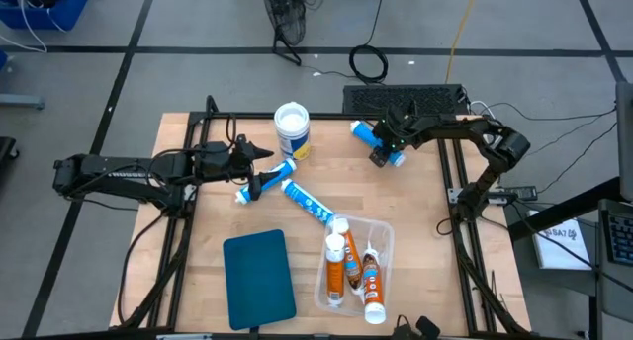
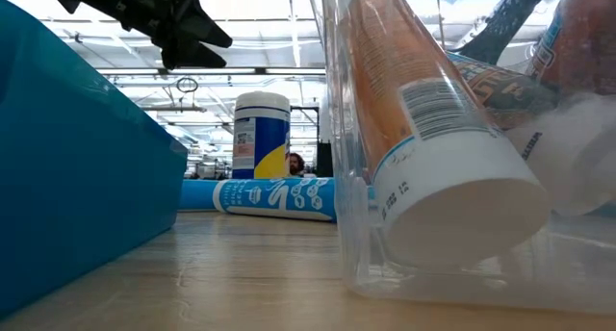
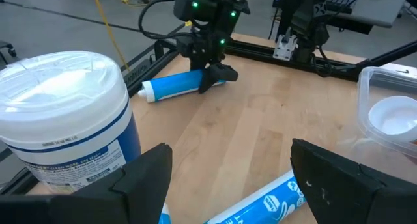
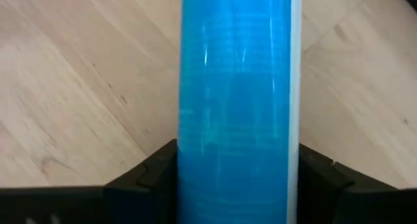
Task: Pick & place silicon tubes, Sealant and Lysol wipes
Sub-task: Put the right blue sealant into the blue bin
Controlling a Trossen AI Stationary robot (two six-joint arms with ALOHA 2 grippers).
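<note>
currently the right gripper (image 1: 383, 154) is sitting at the far right part of the desk (image 1: 415, 241), with its fingers (image 4: 146, 175) straddling a blue tube (image 4: 238, 100) that is lying flat on the wood. in the right wrist view the tube is filling the gap between the two fingers, and both are sitting against its sides; the tube is resting on the desk, not lifted.

the left gripper (image 1: 259, 170) is hovering over the middle-left of the desk, fingers (image 3: 140, 178) spread about halfway and holding nothing. a second blue tube (image 1: 265, 180) is lying just beside and partly under it, and a third blue tube (image 1: 309, 203) is lying nearer the centre.

the lysol wipes (image 1: 292, 128) canister is standing upright at the far middle of the desk, just beside the left gripper and well apart from the right gripper.

a clear tray (image 1: 384, 243) at the near right is holding orange tubes (image 1: 336, 266) lying on their sides. a dark blue bin (image 1: 259, 278) is sitting at the near left.
</note>
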